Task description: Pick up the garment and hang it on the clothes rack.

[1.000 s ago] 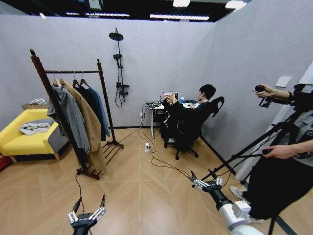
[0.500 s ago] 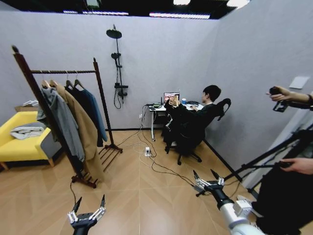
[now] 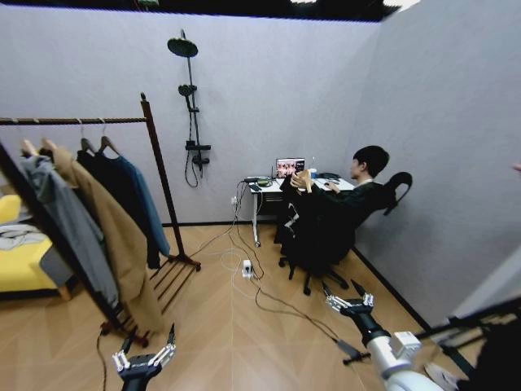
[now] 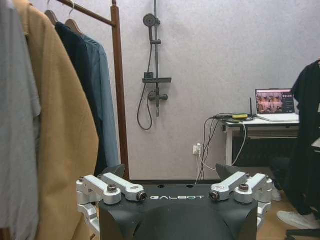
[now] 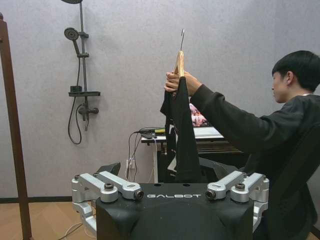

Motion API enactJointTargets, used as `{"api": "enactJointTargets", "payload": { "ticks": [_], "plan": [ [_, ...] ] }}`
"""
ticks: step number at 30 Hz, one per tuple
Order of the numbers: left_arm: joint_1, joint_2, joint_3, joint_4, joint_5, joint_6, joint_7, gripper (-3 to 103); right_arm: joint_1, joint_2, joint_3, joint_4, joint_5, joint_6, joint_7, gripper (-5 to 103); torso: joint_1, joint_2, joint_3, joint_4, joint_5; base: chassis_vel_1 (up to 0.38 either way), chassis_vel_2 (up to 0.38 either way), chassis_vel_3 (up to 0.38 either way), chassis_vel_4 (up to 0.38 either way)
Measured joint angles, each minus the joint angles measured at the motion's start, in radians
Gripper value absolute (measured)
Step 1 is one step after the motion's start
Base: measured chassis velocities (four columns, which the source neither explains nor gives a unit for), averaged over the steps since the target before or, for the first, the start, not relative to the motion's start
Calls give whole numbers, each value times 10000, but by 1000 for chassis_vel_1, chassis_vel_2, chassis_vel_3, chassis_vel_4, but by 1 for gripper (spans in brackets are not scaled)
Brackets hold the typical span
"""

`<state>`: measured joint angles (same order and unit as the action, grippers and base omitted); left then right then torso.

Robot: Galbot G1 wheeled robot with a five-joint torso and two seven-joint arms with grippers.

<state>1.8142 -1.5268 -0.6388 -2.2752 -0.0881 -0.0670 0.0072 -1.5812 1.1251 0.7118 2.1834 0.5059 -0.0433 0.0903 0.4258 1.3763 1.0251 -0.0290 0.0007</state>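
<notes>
The garment (image 3: 291,213) is a black top on a light wooden hanger (image 5: 179,62). A seated person's hand holds it up in front of the desk, and it hangs straight down (image 5: 181,135) just beyond my right gripper (image 5: 162,170). That gripper (image 3: 346,295) is open and empty, low at the right, well short of the garment. My left gripper (image 3: 146,346) is also open and empty, level at about desk height. The clothes rack (image 3: 159,175) stands at the left, its dark post (image 4: 119,100) rising beyond my left gripper (image 4: 172,172).
A grey coat, a tan coat (image 3: 106,228), a black coat and a blue jacket (image 3: 142,204) hang on the rack. Cables and a power strip (image 3: 246,267) lie on the floor before the desk (image 3: 269,186). Tripod legs (image 3: 480,322) stand at the right, a yellow sofa (image 3: 16,265) at the left.
The whole picture has grown, so the camera has closed in. The rack now runs off the left edge. Both grippers keep their open pose.
</notes>
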Motion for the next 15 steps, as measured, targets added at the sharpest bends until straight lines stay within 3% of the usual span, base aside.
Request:
{"api": "enactJointTargets", "payload": {
  "ticks": [2,15],
  "plan": [
    [0,-1,0,1,0,0,-1,100,-46,-6,53,69,0,16,17,100,-5,3,-3,-1,-15,-365,353,361,-347],
    [0,0,1,1,0,0,1,100,78,-196,213,320,-224,-25,483,100,-5,3,-2,1,-12,-349,349,344,-354]
  ]
}}
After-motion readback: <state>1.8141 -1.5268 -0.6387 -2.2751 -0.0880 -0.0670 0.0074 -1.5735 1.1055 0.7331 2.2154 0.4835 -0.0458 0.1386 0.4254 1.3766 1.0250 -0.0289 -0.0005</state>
